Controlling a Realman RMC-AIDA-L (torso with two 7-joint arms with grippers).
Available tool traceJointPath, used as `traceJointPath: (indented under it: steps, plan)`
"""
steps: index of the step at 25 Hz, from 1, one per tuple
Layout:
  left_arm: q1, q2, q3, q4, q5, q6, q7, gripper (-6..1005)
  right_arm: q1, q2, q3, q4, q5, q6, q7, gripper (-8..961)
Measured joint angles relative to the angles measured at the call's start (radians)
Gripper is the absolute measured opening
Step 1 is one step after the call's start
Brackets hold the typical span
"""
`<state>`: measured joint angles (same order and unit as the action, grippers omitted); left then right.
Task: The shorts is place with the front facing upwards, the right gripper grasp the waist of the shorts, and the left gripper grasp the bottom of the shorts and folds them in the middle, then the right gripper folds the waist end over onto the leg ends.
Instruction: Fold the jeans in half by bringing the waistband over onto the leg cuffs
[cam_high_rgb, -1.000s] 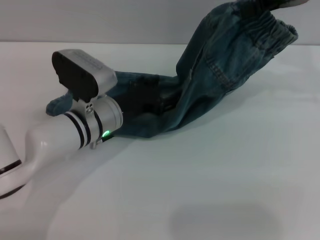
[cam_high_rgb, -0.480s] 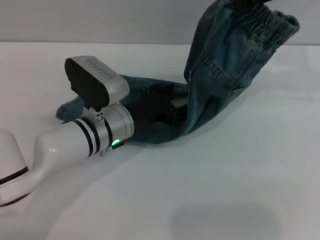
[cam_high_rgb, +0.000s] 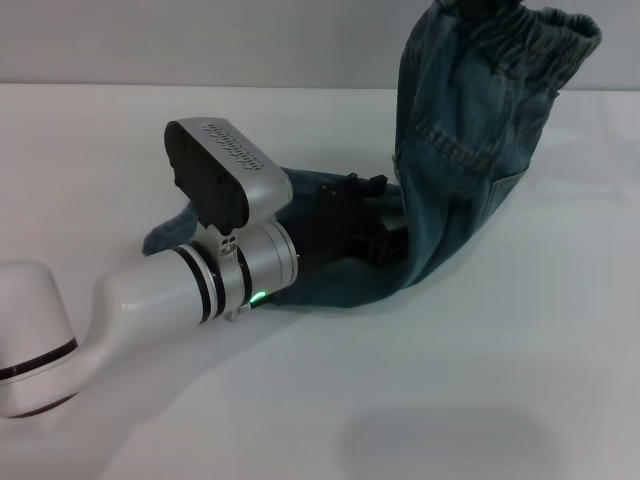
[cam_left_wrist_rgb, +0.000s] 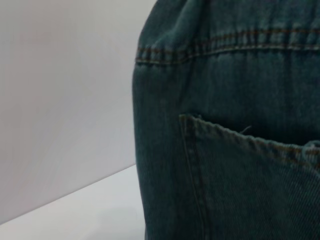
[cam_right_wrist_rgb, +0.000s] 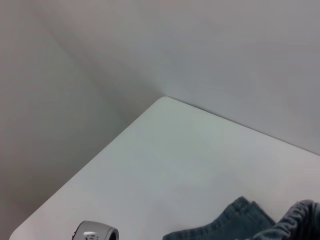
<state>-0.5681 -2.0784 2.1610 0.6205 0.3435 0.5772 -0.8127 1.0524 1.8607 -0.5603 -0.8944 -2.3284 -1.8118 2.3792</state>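
Left gripper (cam_high_rgb: 365, 215) lies low on the denim shorts (cam_high_rgb: 455, 160), black fingers pressed into the cloth; their spread can't be made out. Beyond it the gathered waist (cam_high_rgb: 525, 25) hangs lifted above the white table (cam_high_rgb: 450, 380).

Shorts (cam_high_rgb: 455, 150) hanging by waist (cam_high_rgb: 520, 25) at top edge — leg ends (cam_high_rgb: 330, 285) on table (cam_high_rgb: 450, 380) under left gripper (cam_high_rgb: 365, 215).
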Motion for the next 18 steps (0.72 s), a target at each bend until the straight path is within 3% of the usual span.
traceJointPath:
  steps: [18]
  plan:
    - [0.003, 0.0, 0.082, 0.05, -0.002, 0.001, -0.016, 766, 0.014, 0.006, -0.014, 0.023, 0.01, -0.005, 0.0, 44]
